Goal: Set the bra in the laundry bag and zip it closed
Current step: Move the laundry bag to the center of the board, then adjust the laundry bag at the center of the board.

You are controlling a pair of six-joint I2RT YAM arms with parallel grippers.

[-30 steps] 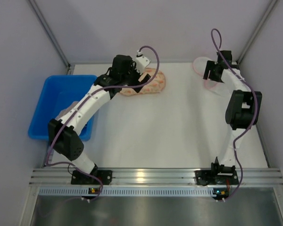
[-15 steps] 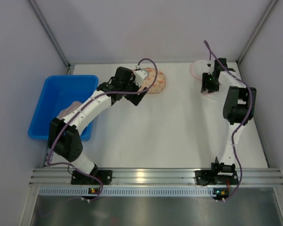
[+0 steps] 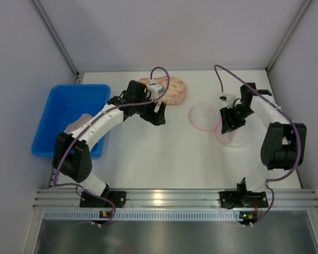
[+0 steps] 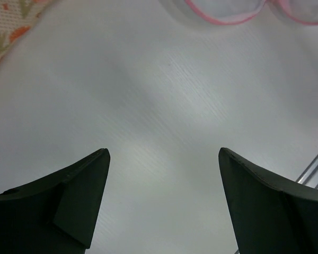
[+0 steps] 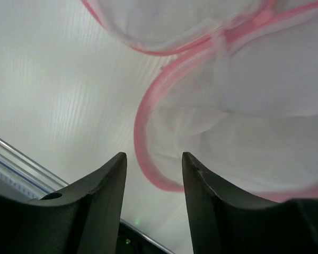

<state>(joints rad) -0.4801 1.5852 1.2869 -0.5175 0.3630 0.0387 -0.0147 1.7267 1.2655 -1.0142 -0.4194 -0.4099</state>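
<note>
The bra [image 3: 172, 91], pale cream with an orange pattern, lies on the white table [image 3: 164, 153] near the far edge, outside the laundry bag [image 3: 201, 117]. The bag is a white mesh pouch with a pink rim. It lies rumpled right of the middle of the table, well apart from the bra, with its mouth in a loose loop turned toward the bra.

The left gripper [image 4: 163, 153] hangs just in front of the bra, on the near side. Its fingers are spread wide with only bare table between them, and it holds nothing.

The right gripper [image 5: 153, 156] sits over the bag's right part. Its fingers stand about halfway together, and the pink rim runs through the gap between them. The pictures do not show whether they are pinching the mesh.

A blue bin [image 3: 69, 90] stands at the table's left side, partly under the left arm, with a pale bundle [image 3: 74, 126] inside it.
</note>
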